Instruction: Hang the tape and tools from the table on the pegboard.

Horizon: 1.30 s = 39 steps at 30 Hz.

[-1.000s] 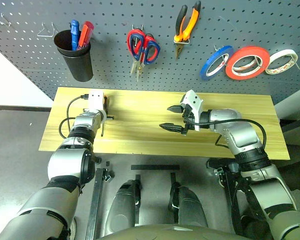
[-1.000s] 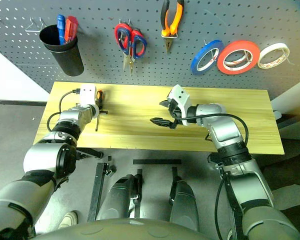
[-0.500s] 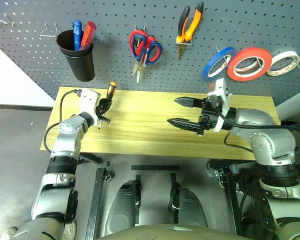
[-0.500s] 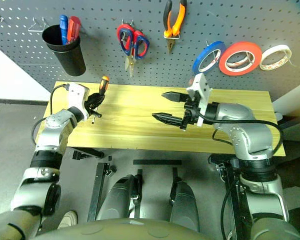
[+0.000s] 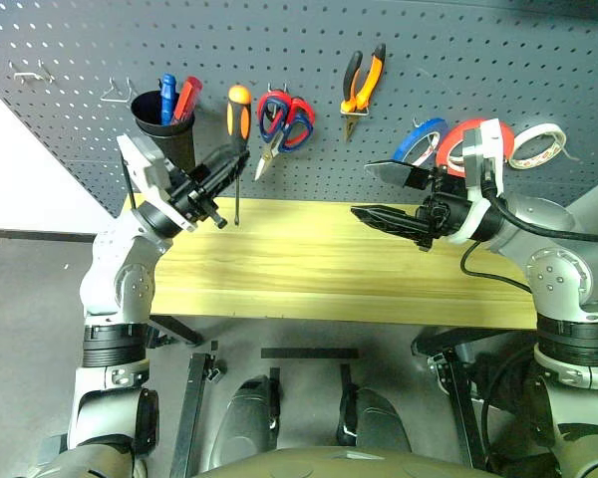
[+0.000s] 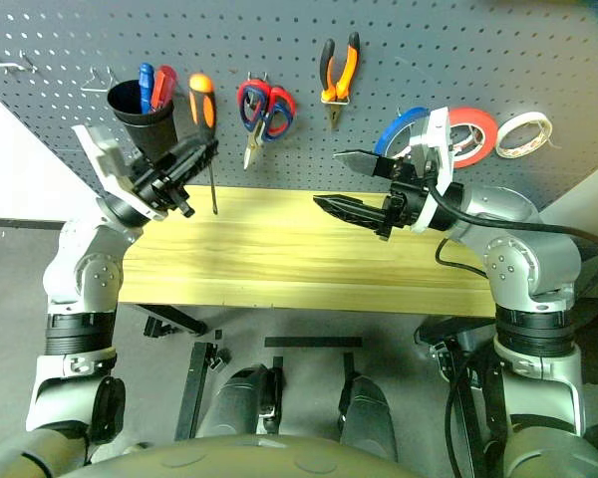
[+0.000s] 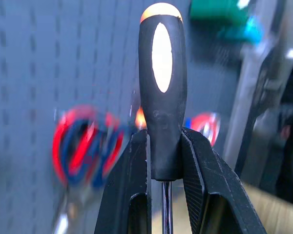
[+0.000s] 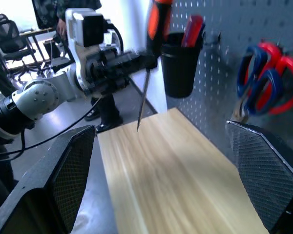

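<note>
My left gripper (image 5: 227, 164) is shut on the thin screwdriver (image 5: 238, 112). It holds the tool upright in front of the pegboard (image 5: 70, 40), orange-black handle up and shaft hanging above the table (image 5: 309, 269). The black fingers (image 7: 132, 185) clamp the base of the screwdriver handle (image 7: 162, 97). My right gripper (image 5: 374, 194) hovers open and empty over the table's right half, pointing left. The orange-and-black pliers (image 5: 364, 80) hang on the board. The red tape (image 5: 458, 129) also hangs there, partly hidden behind my right wrist.
On the pegboard hang red-handled scissors (image 5: 284, 115), a blue roll (image 5: 419, 139), a thin white roll (image 5: 535, 144), and a black cup (image 5: 164, 124) holding markers just left of the screwdriver. Bare metal hooks (image 5: 25, 72) sit at the upper left.
My left arm lifted the screwdriver off the table and turned it upright by the pegboard. The right gripper rose, still open. The camera tilted up.
</note>
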{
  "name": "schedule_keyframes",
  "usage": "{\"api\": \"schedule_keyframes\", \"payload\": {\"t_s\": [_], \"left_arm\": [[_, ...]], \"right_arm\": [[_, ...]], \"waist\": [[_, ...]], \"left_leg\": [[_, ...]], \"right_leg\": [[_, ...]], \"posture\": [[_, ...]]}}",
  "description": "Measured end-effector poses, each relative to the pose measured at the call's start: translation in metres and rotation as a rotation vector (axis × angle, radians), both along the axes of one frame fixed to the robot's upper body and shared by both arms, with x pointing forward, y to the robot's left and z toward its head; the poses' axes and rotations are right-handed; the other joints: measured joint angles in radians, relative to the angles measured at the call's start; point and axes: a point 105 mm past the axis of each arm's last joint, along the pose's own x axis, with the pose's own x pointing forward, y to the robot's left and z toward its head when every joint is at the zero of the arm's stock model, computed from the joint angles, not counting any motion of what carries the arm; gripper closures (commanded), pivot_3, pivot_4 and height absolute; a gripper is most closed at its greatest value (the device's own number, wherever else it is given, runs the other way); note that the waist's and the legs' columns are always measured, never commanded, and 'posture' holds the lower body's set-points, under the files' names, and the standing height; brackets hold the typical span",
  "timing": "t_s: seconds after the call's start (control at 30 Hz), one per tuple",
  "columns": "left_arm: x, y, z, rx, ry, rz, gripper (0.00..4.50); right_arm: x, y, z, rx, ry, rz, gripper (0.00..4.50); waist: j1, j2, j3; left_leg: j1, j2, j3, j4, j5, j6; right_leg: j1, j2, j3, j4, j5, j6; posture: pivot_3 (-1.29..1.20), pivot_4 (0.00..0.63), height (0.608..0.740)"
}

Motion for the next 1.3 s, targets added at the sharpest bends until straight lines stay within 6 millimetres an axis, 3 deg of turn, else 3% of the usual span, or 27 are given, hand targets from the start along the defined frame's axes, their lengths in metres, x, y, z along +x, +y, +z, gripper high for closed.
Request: {"api": "schedule_keyframes", "payload": {"t_s": [0.3, 0.47, 0.67, 0.8, 0.93, 1.27, 1.3], "left_arm": [[0.002, 0.025, 0.053, -0.128, -0.22, 0.108, 3.99], [0.014, 0.035, 0.057, -0.166, -0.198, 0.157, 3.99], [0.034, 0.048, 0.084, -0.164, -0.287, 0.289, 3.99], [0.051, 0.057, 0.082, -0.138, -0.281, 0.395, 3.99], [0.067, 0.074, 0.068, -0.1, -0.226, 0.514, 3.99], [0.085, 0.088, 0.046, 0.0, -0.177, 0.659, 3.99], [0.087, 0.089, 0.043, 0.011, -0.167, 0.672, 3.64]], "right_arm": [[-0.006, 0.007, 0.046, 0.062, -0.133, 0.056, 0.0], [-0.002, 0.005, 0.054, 0.078, -0.152, 0.04, 0.0], [0.004, 0.004, 0.063, 0.097, -0.181, 0.018, 0.0], [0.006, 0.003, 0.062, 0.1, -0.174, 0.004, 0.0], [0.007, 0.002, 0.058, 0.097, -0.159, -0.006, 0.0], [0.009, -0.006, 0.048, 0.069, -0.131, -0.051, 0.0], [0.009, -0.006, 0.048, 0.066, -0.134, -0.051, 0.0]], "waist": [[0.003, -0.004, -0.025], [0.004, -0.004, -0.03], [0.003, -0.004, -0.031], [0.001, -0.004, -0.031], [-0.001, -0.004, -0.031], [-0.003, -0.004, -0.031], [-0.003, -0.004, -0.031]], "left_leg": [[0.0, 0.0, -0.001, 0.001, 0.0, 0.0], [0.001, 0.0, -0.002, 0.002, 0.0, 0.0], [0.001, 0.0, -0.002, 0.001, 0.0, 0.0], [0.001, 0.0, -0.002, 0.001, 0.0, 0.0], [0.001, 0.0, -0.002, 0.001, 0.0, 0.0], [0.001, 0.0, -0.002, 0.001, 0.0, 0.0], [0.001, 0.0, -0.002, 0.001, 0.0, 0.0]], "right_leg": [[0.002, 0.001, 0.0, -0.001, 0.0, -0.001], [0.003, 0.001, 0.0, 0.0, 0.0, -0.001], [0.003, 0.002, 0.0, -0.001, 0.0, -0.001], [0.003, 0.002, 0.0, -0.001, 0.0, -0.001], [0.003, 0.002, 0.0, -0.001, 0.0, -0.001], [0.003, 0.002, 0.0, 0.0, 0.0, -0.001], [0.003, 0.002, 0.0, 0.0, 0.0, -0.001]], "posture": [[0.22, 0.077, 0.711], [0.23, 0.073, 0.711], [0.22, 0.08, 0.711], [0.21, 0.088, 0.711], [0.2, 0.091, 0.711], [0.19, 0.101, 0.711], [0.19, 0.101, 0.711]]}}
